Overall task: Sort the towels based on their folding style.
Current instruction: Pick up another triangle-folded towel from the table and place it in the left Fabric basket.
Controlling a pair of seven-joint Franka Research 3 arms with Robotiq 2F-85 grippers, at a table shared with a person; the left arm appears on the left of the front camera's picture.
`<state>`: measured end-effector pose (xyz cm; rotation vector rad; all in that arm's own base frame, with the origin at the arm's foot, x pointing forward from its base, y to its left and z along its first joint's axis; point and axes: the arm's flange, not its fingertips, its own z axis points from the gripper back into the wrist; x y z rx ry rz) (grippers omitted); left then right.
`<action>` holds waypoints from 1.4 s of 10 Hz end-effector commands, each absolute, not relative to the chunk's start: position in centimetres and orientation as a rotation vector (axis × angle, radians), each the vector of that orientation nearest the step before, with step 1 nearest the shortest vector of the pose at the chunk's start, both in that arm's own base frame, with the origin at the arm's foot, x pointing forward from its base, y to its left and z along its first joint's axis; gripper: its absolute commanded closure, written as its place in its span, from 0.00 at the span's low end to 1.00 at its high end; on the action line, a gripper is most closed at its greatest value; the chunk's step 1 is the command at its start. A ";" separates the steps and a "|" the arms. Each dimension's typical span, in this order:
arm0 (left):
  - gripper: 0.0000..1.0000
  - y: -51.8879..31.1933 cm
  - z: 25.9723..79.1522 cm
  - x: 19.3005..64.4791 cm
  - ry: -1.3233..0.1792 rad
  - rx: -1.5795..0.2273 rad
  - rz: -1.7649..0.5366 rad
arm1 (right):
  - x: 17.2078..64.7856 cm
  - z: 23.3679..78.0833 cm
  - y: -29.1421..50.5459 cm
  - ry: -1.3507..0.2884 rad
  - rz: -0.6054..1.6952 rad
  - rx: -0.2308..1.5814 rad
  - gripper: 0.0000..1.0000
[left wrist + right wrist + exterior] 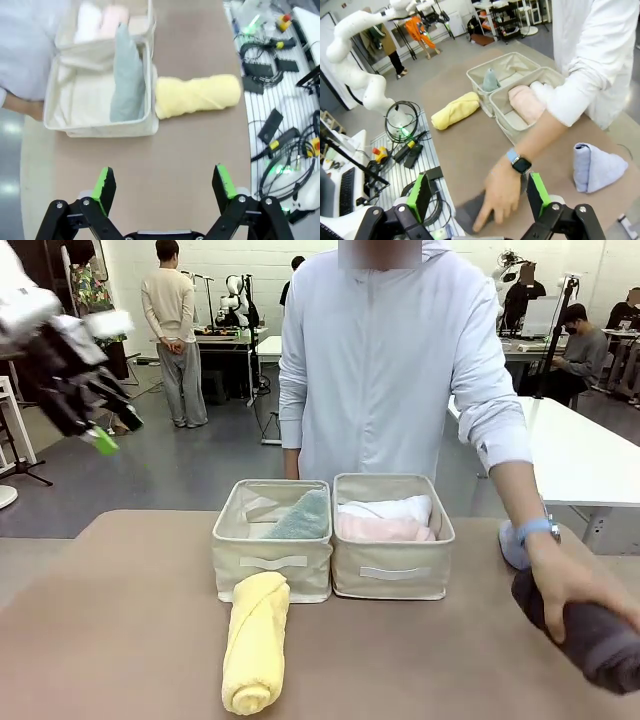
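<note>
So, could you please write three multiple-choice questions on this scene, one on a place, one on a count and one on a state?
1. Where does the yellow towel lie?
A) on the table, in front of the left bin
B) inside that bin
C) on the floor

2. How many towels are in the right bin?
A) one
B) two
C) four

3. How is the left gripper?
A) shut on a towel
B) open, holding nothing
C) shut, empty

Answers:
1 A, it lies on the table with one end at the bin's front wall.
2 B, a white towel and a pink towel lie in it.
3 B, its jaws stand wide apart with nothing between them.
</note>
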<state>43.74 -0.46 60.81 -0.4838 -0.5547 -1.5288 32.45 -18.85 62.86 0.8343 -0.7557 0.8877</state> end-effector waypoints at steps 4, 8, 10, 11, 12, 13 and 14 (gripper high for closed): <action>0.00 14.1 61.4 39.5 -0.905 -0.869 -1.490 | 32.5 62.9 -18.8 -0.758 0.892 0.839 0.00; 0.00 22.0 61.1 38.7 -1.069 -0.996 -1.309 | 32.5 62.9 -18.8 -0.758 0.892 0.839 0.00; 0.00 22.9 60.5 39.5 -1.027 -1.005 -1.265 | 32.5 62.9 -18.8 -0.758 0.892 0.839 0.00; 0.00 21.5 60.4 40.3 -0.932 -0.969 -1.287 | 32.5 62.9 -18.8 -0.758 0.892 0.839 0.00; 0.00 23.0 59.4 38.7 -1.052 -0.990 -1.286 | 32.5 62.9 -18.8 -0.754 0.888 0.833 0.00; 0.00 23.0 59.4 38.7 -1.052 -0.990 -1.286 | 29.5 64.3 -16.4 -0.681 0.957 0.668 0.00; 0.00 23.0 59.4 38.7 -1.052 -0.990 -1.286 | 28.3 65.6 -13.5 -0.574 1.005 0.550 0.00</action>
